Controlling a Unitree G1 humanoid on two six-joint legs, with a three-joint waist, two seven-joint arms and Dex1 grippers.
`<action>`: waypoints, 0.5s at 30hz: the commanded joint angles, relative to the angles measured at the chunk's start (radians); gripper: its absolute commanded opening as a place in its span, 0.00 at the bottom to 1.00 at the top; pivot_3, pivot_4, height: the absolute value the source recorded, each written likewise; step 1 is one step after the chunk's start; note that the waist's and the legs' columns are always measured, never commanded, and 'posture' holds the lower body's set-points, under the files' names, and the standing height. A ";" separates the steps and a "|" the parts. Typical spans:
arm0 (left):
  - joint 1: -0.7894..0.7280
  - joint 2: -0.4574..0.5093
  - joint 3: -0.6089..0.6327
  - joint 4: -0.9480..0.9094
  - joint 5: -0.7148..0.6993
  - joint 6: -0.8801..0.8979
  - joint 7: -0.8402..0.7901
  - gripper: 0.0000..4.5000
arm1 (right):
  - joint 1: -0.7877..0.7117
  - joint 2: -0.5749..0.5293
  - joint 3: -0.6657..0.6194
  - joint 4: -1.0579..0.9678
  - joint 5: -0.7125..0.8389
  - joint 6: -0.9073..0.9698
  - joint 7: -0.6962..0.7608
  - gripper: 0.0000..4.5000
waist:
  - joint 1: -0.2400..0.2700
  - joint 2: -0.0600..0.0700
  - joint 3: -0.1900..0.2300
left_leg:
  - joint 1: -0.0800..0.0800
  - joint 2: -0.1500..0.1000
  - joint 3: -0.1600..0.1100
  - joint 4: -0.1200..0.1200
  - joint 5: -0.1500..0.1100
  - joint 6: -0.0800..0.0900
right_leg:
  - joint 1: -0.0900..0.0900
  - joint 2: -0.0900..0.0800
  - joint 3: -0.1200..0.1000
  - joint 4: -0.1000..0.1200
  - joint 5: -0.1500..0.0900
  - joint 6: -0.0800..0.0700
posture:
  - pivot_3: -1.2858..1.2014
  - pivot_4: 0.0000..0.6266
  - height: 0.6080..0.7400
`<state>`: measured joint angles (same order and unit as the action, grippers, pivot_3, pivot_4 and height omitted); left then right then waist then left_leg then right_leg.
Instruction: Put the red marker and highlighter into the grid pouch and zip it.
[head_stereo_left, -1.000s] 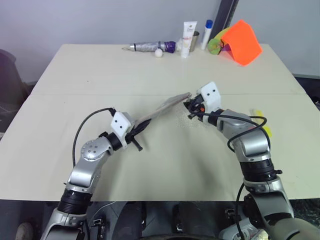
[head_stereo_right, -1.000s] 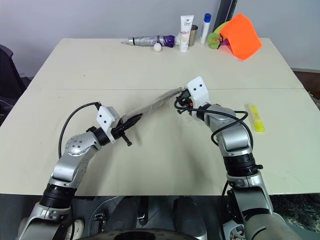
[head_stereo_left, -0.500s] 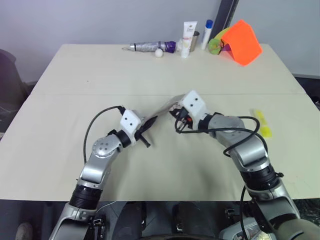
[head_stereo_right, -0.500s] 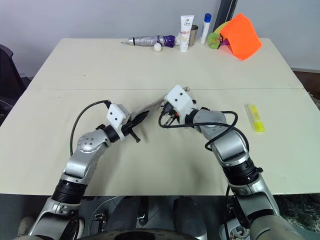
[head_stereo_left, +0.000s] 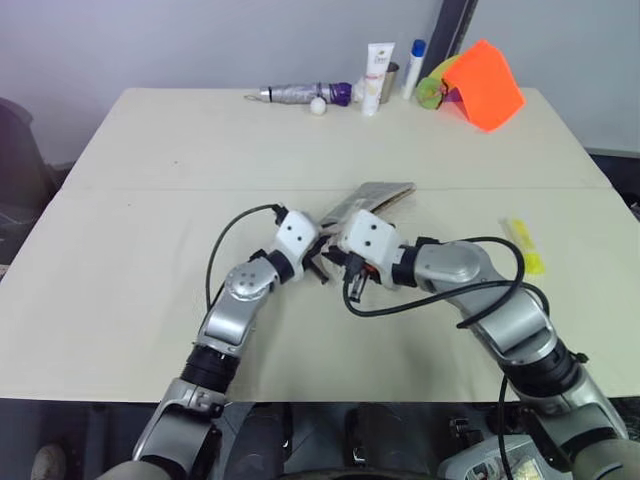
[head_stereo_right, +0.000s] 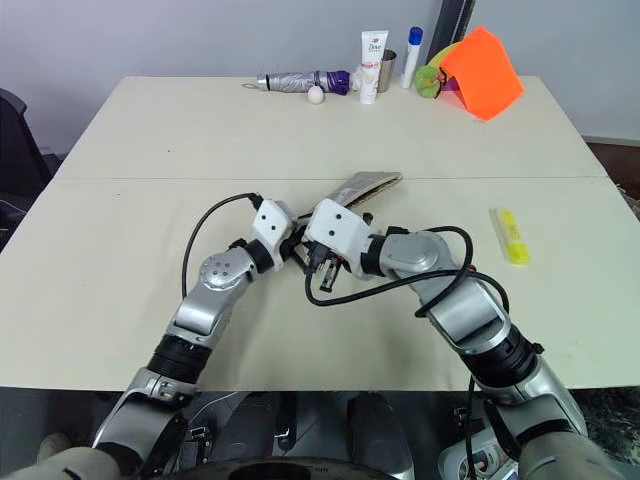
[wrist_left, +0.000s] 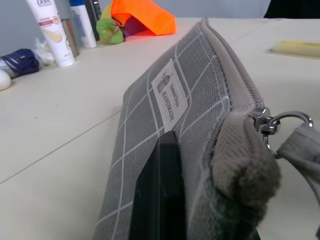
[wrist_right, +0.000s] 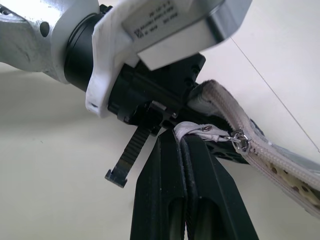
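Note:
The grey grid pouch (head_stereo_left: 377, 194) stands on its edge in mid-table, its far end down on the table (head_stereo_left: 150, 170). My left gripper (head_stereo_left: 316, 263) is shut on its near end, and one black finger (wrist_left: 161, 190) presses the side below the white label. My right gripper (wrist_right: 185, 144) is shut on the zipper's cord pull (wrist_right: 197, 131), close against the left gripper (wrist_right: 150, 97). The zipper (wrist_left: 235, 75) looks open along the top edge. The yellow highlighter (head_stereo_left: 524, 246) lies on the table to the right of both arms. The red marker is out of view.
Along the table's far edge lie a folded umbrella (head_stereo_left: 300, 93) and a white ball (head_stereo_left: 318, 106). Next to them stand a white tube (head_stereo_left: 377, 76), a blue-capped bottle (head_stereo_left: 413, 66), a green object (head_stereo_left: 432, 92) and an orange shape (head_stereo_left: 485, 85).
My right gripper has travelled along the pouch's top edge from its far end to the end that the left gripper holds. The left gripper has shifted right with the pouch.

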<state>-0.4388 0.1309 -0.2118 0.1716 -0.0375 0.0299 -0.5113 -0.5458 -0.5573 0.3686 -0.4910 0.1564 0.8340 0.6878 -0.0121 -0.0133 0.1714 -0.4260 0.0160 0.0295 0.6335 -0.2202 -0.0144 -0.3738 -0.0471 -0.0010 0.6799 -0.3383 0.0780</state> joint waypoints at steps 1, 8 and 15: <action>-0.023 -0.015 0.002 0.000 0.007 -0.027 0.016 0.00 | -0.024 0.005 -0.011 -0.053 0.028 0.002 0.026 0.06 | 0.000 0.000 0.000 | 0.000 0.000 0.000 0.000 0.000 0.000 | 0.000 0.000 0.000 0.000 0.000 0.000 | 0.52 0.24 1.00; -0.021 0.001 0.015 -0.012 0.003 -0.056 0.008 0.00 | 0.028 -0.046 -0.241 -0.090 0.120 0.112 0.006 0.76 | 0.005 0.000 0.000 | -0.001 0.000 0.000 0.000 0.000 0.000 | 0.001 -0.001 0.000 -0.001 0.000 0.000 | 0.52 0.24 1.00; -0.043 0.064 -0.004 -0.007 0.009 -0.097 -0.074 0.00 | 0.283 -0.226 -0.566 -0.066 0.112 0.280 -0.051 0.98 | 0.015 0.000 0.000 | -0.001 0.000 0.000 -0.001 0.000 0.000 | 0.001 -0.001 -0.001 -0.005 0.000 0.000 | 0.52 0.24 1.00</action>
<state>-0.4614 0.1867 -0.2090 0.1838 -0.0337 -0.0315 -0.5628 -0.2723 -0.7564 -0.1162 -0.5414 0.2771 1.0735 0.6571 0.0030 -0.0133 0.1715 -0.4268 0.0160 0.0293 0.6321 -0.2203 -0.0142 -0.3728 -0.0478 -0.0015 0.6753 -0.3382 0.0780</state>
